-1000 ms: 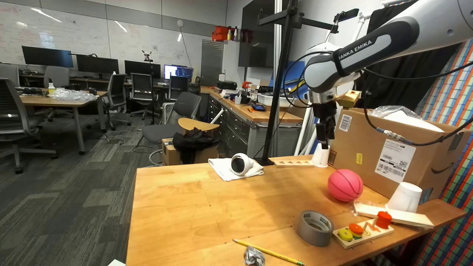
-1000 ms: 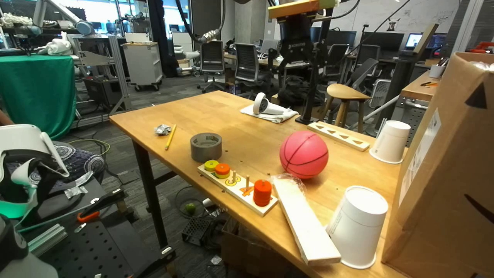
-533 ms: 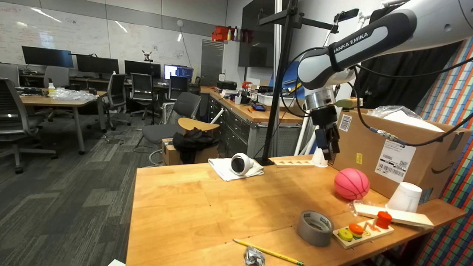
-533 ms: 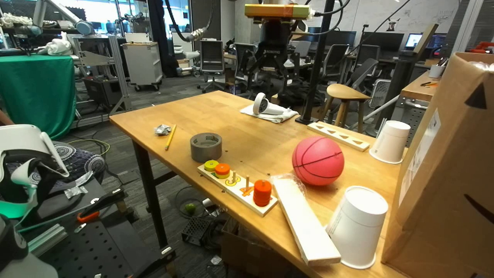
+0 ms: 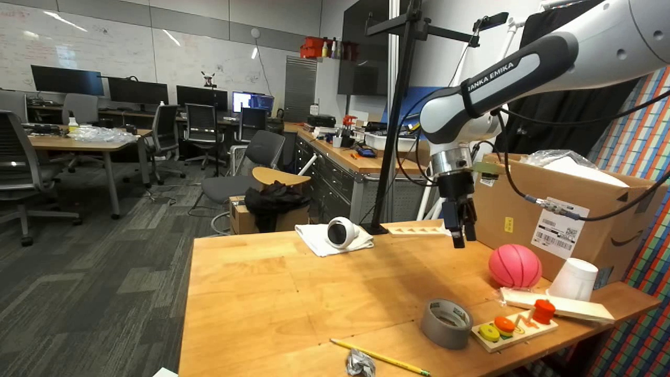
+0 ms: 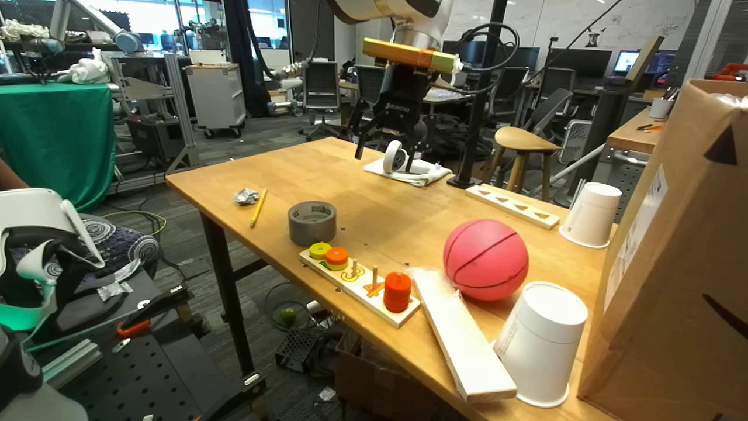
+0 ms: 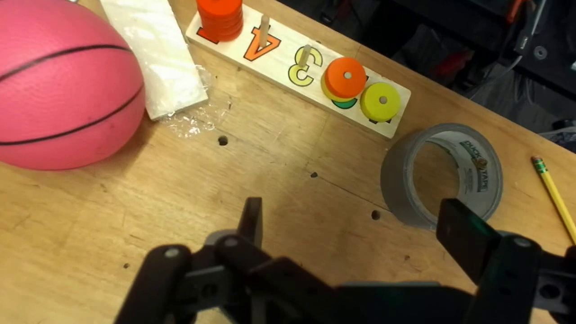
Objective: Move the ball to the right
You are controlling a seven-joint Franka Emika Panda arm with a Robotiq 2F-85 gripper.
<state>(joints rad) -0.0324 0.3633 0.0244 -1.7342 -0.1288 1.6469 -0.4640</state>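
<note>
The pinkish-red ball point(image 5: 515, 267) with dark seam lines rests on the wooden table. It stands close to the white wooden board and the near white cup; whether it touches them I cannot tell. It also shows in an exterior view point(image 6: 486, 259) and at the left edge of the wrist view point(image 7: 63, 94), partly cut off. My gripper point(image 5: 464, 241) hangs above the table, apart from the ball. It also shows in an exterior view point(image 6: 383, 164). In the wrist view the gripper point(image 7: 351, 211) is open, its fingers wide apart with only table between them.
A grey tape roll point(image 6: 312, 223) and a peg board with red and yellow pieces point(image 6: 359, 280) lie near the edge. A white board point(image 6: 461, 336), white cups point(image 6: 543, 345) point(image 6: 590, 215) and a cardboard box point(image 5: 565, 225) stand around the ball. A black pole point(image 5: 392, 115) rises behind.
The ball has rolled towards the near white cup and the white board. My gripper has come down and moved across, farther from the ball, and stays empty.
</note>
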